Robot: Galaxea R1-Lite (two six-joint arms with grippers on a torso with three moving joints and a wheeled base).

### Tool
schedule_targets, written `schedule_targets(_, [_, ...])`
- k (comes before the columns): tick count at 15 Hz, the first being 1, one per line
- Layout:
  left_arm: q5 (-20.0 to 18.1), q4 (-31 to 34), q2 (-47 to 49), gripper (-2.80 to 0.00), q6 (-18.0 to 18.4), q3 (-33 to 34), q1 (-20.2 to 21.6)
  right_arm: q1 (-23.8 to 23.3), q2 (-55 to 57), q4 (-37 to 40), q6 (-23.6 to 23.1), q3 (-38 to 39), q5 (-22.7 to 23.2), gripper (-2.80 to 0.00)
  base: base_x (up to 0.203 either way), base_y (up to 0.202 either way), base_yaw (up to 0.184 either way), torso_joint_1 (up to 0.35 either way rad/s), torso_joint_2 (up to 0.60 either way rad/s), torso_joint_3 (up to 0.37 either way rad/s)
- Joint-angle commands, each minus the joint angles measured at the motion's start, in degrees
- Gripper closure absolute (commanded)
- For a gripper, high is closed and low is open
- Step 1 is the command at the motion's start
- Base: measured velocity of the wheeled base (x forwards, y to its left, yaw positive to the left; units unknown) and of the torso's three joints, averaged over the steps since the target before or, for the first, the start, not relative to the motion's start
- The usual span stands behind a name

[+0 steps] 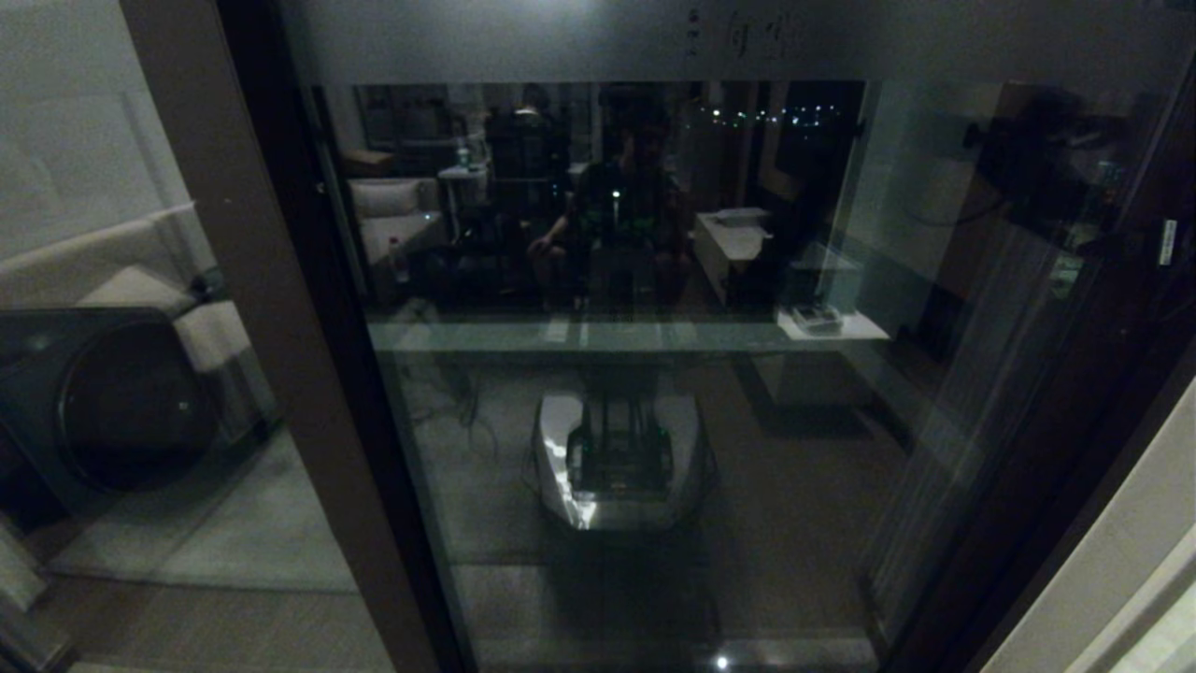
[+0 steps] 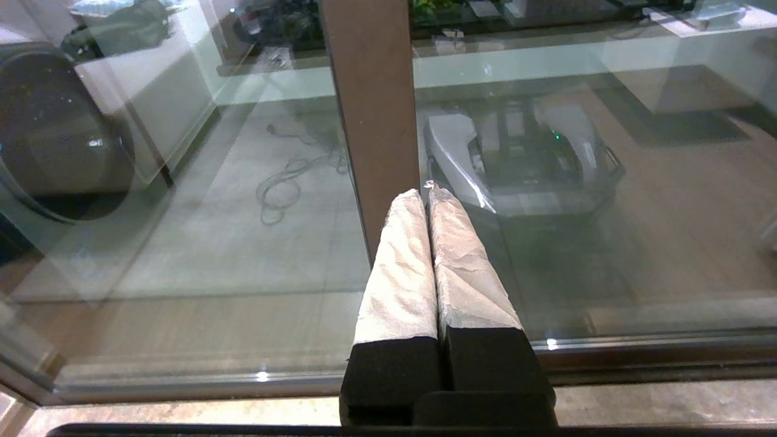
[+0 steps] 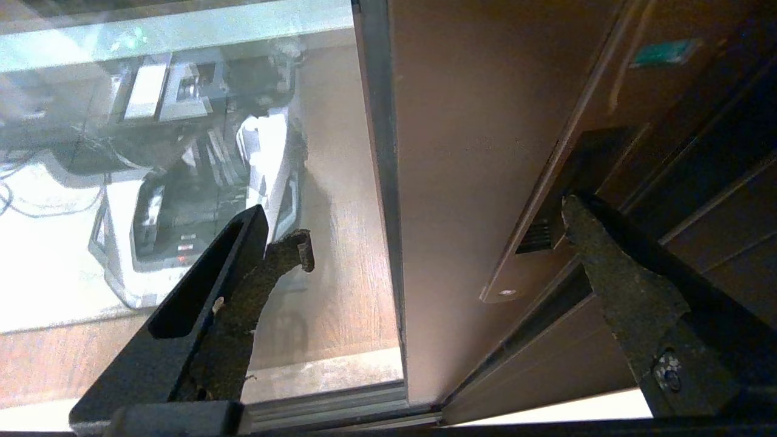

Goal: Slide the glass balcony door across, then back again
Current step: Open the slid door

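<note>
The glass balcony door (image 1: 654, 421) fills the head view, with a frosted band and characters (image 1: 738, 37) across its top and my own reflection in the pane. Its brown stile (image 3: 473, 152) carries a slim recessed handle (image 3: 546, 224). My right gripper (image 3: 438, 221) is open and straddles that stile. One fingertip (image 3: 570, 203) rests at the handle recess; the other (image 3: 306, 240) hangs before the glass. My left gripper (image 2: 425, 193) is shut with nothing in it, its white-wrapped fingers (image 2: 400, 261) pointing at the foot of a brown post (image 2: 370, 109).
Left of the brown post (image 1: 252, 327) a fixed glass panel shows a sofa (image 1: 140, 280) and a dark round drum (image 1: 112, 402). The floor track (image 2: 607, 358) runs under the glass. A pale wall (image 1: 1121, 561) stands beside the door's right side.
</note>
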Motion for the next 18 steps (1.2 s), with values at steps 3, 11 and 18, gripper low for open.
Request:
schedule_targets(3, [-0.01, 0.02, -0.01, 0.00, 0.04, -0.06, 0.10, 0.46, 0.20, -0.05, 0.32, 0.02, 0.16, -2.80, 0.000, 0.000, 0.000, 0.000, 0.00, 0.000])
schedule_targets(11, [-0.01, 0.05, 0.00, 0.00, 0.04, -0.02, 0.01, 1.88, -0.59, -0.05, 1.90, 0.78, 1.12, -2.80, 0.000, 0.000, 0.000, 0.000, 0.00, 0.000])
schedule_targets(18, [-0.01, 0.02, -0.01, 0.00, 0.04, -0.06, 0.01, 2.57, -0.99, -0.05, 1.90, 1.67, 1.21, -2.80, 0.000, 0.000, 0.000, 0.000, 0.00, 0.000])
